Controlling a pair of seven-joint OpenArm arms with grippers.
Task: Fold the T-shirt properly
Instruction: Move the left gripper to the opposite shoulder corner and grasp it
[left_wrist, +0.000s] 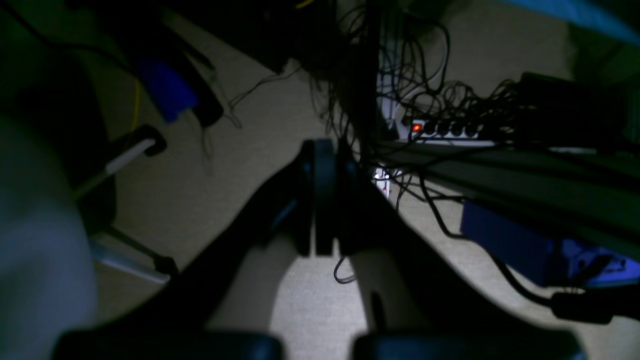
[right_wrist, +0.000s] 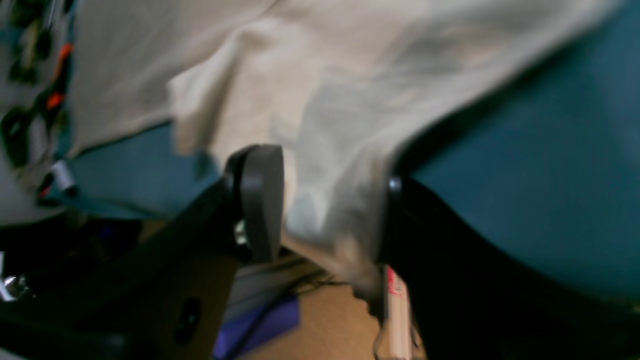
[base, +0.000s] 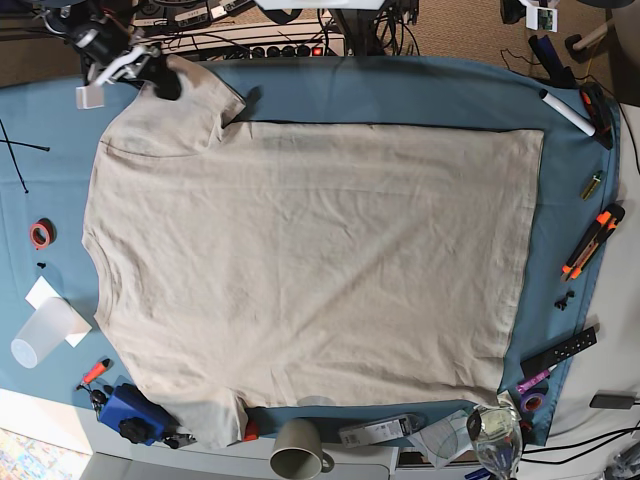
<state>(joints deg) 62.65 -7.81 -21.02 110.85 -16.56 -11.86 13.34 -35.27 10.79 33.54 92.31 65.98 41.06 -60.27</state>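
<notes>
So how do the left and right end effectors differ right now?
Left end effector is shut and empty; right end effector has jaws apart, straddling T-shirt fabric. Left faces the floor; right is over the table cloth. Both have dark fingers.

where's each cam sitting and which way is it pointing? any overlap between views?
Left wrist: on the left arm, off the table, facing the floor and a power strip; shut left tool shows.
Right wrist: on the right arm, close over the T-shirt sleeve; right tool straddles the fabric.
Base: overhead, straight down on the T-shirt spread on the blue cloth; right tool shows top left.
Shared: right wrist and base both see the sleeve and cloth.
</notes>
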